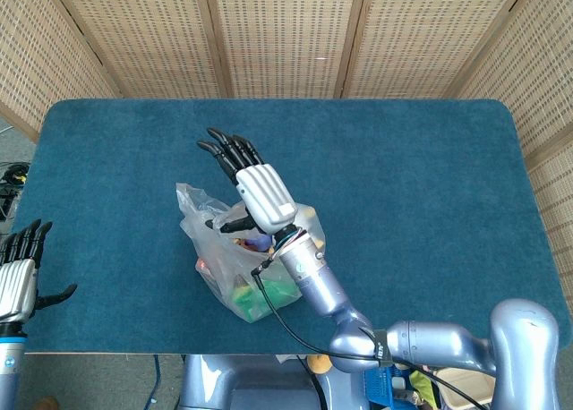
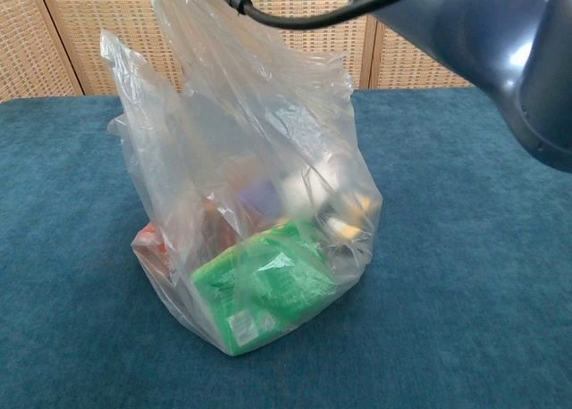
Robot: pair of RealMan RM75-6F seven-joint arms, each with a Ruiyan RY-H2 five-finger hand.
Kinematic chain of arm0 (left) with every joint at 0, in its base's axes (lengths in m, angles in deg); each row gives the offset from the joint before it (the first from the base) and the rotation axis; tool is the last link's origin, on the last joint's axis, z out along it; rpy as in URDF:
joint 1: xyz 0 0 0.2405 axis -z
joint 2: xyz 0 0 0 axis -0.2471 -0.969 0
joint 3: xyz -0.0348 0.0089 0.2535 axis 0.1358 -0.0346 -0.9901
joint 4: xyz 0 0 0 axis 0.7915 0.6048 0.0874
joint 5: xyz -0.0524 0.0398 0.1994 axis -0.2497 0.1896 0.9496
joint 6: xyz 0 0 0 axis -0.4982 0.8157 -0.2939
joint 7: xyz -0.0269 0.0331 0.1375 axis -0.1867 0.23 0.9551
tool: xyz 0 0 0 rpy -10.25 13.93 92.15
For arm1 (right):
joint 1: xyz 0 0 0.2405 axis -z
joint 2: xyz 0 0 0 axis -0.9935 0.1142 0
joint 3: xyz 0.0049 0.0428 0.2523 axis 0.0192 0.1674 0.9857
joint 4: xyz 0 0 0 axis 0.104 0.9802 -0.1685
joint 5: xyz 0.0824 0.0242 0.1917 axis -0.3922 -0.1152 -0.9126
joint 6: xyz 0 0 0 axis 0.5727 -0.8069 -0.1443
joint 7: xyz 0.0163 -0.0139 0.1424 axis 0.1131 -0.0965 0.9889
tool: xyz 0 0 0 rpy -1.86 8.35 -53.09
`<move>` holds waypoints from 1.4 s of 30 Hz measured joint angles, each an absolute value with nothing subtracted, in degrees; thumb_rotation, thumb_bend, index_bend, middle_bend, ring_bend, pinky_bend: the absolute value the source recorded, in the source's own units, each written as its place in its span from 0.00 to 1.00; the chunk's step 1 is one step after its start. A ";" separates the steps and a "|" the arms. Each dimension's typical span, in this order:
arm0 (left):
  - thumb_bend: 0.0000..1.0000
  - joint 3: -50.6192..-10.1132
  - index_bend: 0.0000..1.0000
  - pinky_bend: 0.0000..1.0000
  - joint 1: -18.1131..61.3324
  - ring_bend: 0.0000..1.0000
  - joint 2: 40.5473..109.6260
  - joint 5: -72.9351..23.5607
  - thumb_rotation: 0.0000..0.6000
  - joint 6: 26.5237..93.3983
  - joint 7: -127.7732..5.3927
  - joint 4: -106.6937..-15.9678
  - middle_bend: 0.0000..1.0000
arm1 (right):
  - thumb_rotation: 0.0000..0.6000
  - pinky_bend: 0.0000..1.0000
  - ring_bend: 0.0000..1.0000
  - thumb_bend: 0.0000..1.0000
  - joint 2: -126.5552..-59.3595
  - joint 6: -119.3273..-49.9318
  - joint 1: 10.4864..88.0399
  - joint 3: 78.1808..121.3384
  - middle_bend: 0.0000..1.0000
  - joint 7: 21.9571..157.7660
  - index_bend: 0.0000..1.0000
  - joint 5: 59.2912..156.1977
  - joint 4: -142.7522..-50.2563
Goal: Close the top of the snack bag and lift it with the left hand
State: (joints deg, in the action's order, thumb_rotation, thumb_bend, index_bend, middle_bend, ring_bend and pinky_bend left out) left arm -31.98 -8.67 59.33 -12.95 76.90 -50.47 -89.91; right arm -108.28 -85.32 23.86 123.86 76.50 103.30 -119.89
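The clear plastic snack bag (image 1: 235, 276) stands upright on the blue table (image 1: 412, 177), its top open, with green, red and purple packets inside. The chest view shows it close up (image 2: 259, 221), handles reaching past the top edge. My right hand (image 1: 249, 184) hovers over the bag's far upper rim with fingers stretched out and apart. Its thumb (image 1: 231, 223) points down at the plastic, and I cannot tell whether it touches. My left hand (image 1: 18, 269) sits at the table's near left corner, fingers extended, holding nothing, well apart from the bag.
My right forearm (image 2: 483, 52) fills the upper right of the chest view, with a black cable (image 2: 277, 18) crossing above the bag. Woven screens (image 1: 286, 34) stand behind the table. Blue cloth lies bare to the right of the bag and behind it.
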 measured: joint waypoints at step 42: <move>0.19 -36.76 0.00 0.00 5.62 0.00 52.03 11.36 1.00 66.11 -139.61 -85.67 0.00 | 1.00 0.11 0.00 0.90 -100.52 -90.64 29.26 116.53 0.00 78.29 0.17 115.38 -127.69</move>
